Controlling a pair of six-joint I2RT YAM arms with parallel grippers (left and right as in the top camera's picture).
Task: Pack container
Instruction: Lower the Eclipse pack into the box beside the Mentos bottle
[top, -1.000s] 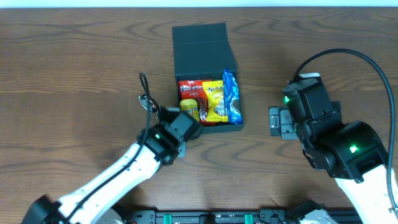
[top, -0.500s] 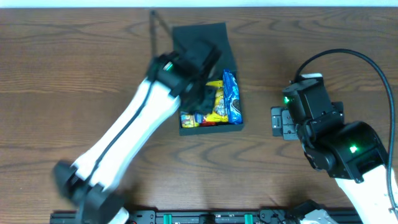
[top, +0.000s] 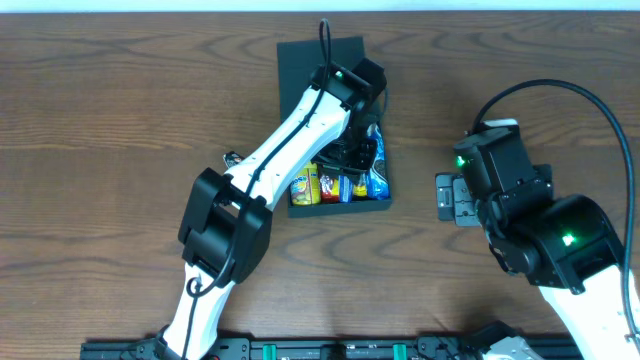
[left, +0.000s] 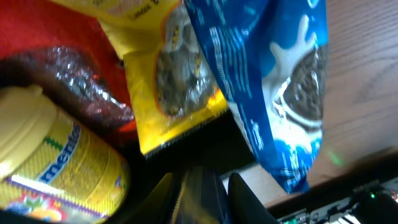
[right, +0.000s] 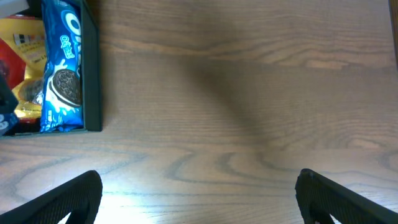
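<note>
Care with the packets is what we think this step needs. The box sits open toward the back of the worktop, with its lid thrown back on the far side, and it is crowded. Our left arm reaches across it, and the left fingers hang among the contents near the right-hand wall. The wrist view is close, but we can tell that they are pinched and holding a small packet. Just ahead of them the blue biscuit packet stands on edge along that wall. The yellow packet lies beside it, the red packet lies beyond, and the yellow sweet tub is at the other side. We judge that the job now is to put the held small packet into the box. To do that well, we should move it gently downward rather than sideways, so the blue packet does not ride up over the rim. We should also lift straight up on leaving, so nothing snags and comes out with us. Our right fingers wait spread wide and empty above bare wood, well apart from the box. They could steady its right wall if it begins to slide.
</note>
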